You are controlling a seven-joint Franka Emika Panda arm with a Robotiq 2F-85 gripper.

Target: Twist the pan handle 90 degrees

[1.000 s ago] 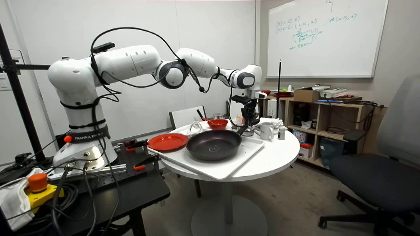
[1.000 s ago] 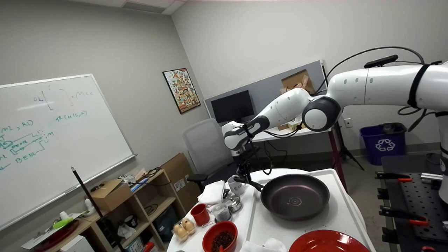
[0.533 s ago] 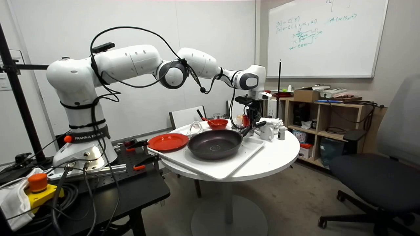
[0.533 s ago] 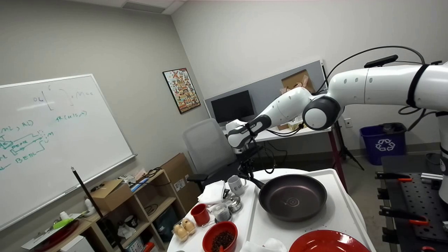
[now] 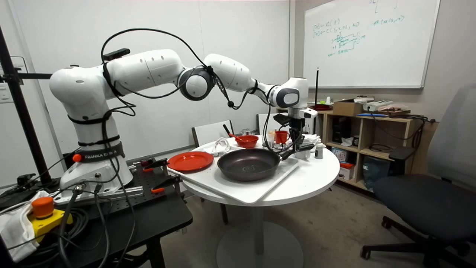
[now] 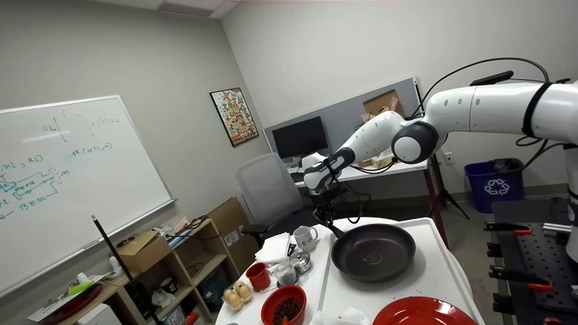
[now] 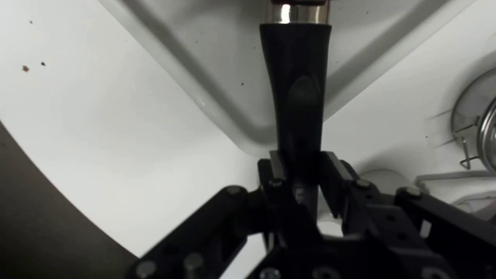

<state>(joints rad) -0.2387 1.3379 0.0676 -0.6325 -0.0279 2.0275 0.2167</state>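
The large round black pan [image 5: 248,166] rests on the white tray [image 5: 256,198]; it also shows in an exterior view [image 6: 374,253]. Its long dark handle [image 5: 286,153] sticks out over the tray's corner towards the grey mug. In the wrist view the handle [image 7: 298,77] runs straight down from a shiny metal collar between the pads. My gripper [image 7: 302,166] is shut around the handle's outer part, one finger on each side. In an exterior view the gripper [image 6: 328,223] covers the handle's end. The pan's body is almost wholly outside the wrist view.
The grey mug [image 6: 306,239] stands close to the gripper. A white bottle [image 5: 319,151], red mug [image 5: 281,137], metal tin [image 6: 301,262] and red bowl [image 5: 246,140] stand round the tray. A red plate [image 5: 190,161] lies beside the pan. The table's round edge [image 7: 66,201] shows in the wrist view.
My gripper has swung the handle sideways, from pointing partly away to pointing more to the right in an exterior view. The pan has turned and slid slightly with it on the tray.
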